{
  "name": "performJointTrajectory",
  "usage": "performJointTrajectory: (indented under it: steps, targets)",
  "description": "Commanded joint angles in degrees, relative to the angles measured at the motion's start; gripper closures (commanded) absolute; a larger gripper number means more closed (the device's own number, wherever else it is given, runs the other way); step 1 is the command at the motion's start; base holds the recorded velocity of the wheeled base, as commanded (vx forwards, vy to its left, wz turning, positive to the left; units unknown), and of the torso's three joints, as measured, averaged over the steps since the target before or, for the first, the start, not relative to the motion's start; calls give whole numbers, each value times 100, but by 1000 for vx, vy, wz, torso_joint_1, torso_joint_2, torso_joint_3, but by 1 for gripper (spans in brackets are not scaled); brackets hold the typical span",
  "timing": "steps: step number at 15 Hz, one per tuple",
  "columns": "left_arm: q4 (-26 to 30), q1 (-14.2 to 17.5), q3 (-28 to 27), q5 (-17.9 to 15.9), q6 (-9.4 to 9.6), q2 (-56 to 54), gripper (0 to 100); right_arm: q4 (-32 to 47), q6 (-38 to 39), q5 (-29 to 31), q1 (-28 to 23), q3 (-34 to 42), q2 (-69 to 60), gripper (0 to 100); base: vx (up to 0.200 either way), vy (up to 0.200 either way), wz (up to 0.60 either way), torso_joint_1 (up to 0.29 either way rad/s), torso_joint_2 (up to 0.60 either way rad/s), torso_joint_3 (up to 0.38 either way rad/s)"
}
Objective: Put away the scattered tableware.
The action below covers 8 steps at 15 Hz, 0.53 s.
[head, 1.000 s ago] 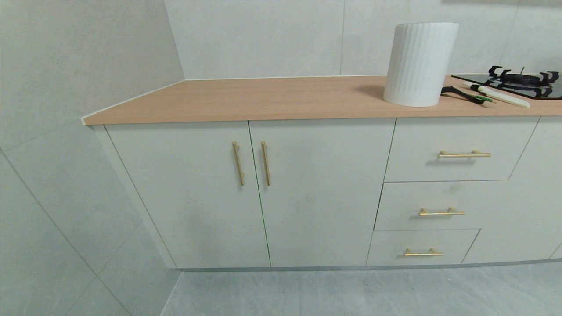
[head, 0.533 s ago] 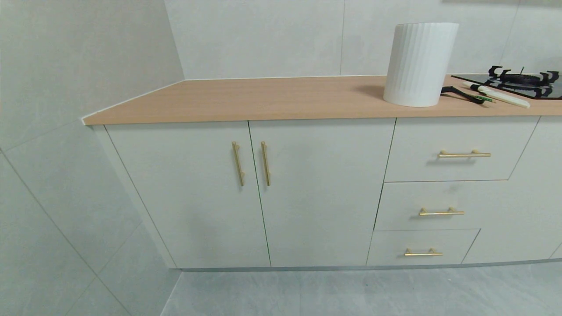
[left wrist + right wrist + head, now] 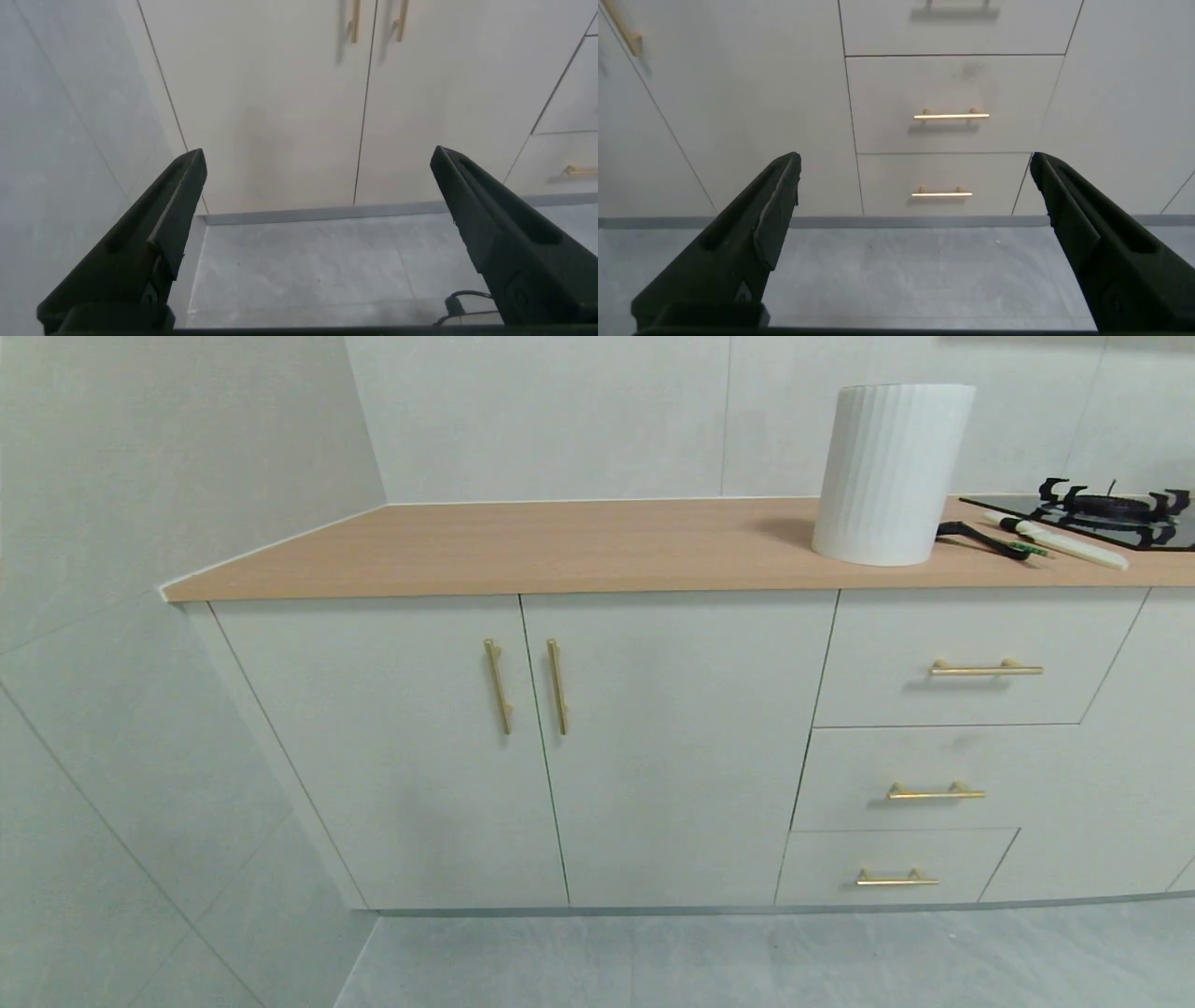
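A few utensils lie at the counter's right end: a black-handled tool [image 3: 982,535], a small green-handled piece [image 3: 1030,550] and a cream-coloured knife-like utensil [image 3: 1064,542]. Just left of them stands a tall white ribbed container [image 3: 892,471]. My left gripper [image 3: 318,157] hangs low in front of the cabinet doors [image 3: 280,103], open with nothing between its fingers. Facing the lower drawers [image 3: 952,103], my right gripper [image 3: 913,161] is also open and holds nothing. Both grippers are well below the counter and far from the utensils.
The wooden countertop [image 3: 560,546] is bare on its left and middle. A black gas hob [image 3: 1111,507] sits at the far right. Below are two doors with gold handles [image 3: 527,686] and three drawers [image 3: 971,658]. A tiled wall closes off the left side.
The whole head view has shifted slightly, so the camera has moved. Nothing on the counter has changed place.
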<state>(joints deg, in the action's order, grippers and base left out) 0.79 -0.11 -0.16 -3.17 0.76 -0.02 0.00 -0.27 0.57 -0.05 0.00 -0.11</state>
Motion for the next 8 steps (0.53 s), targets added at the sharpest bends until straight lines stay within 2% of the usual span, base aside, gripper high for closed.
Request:
performJointTrajectory:
  steps: [1,8]
  targets:
    - [0,2,-2,1,4,2,0,0,0,4,-4,0,11,0,0,-200,0,7,-2,7]
    - [0,2,7,1,4,2,0,0,0,4,-4,0,11,0,0,-200,0,3,2,3]
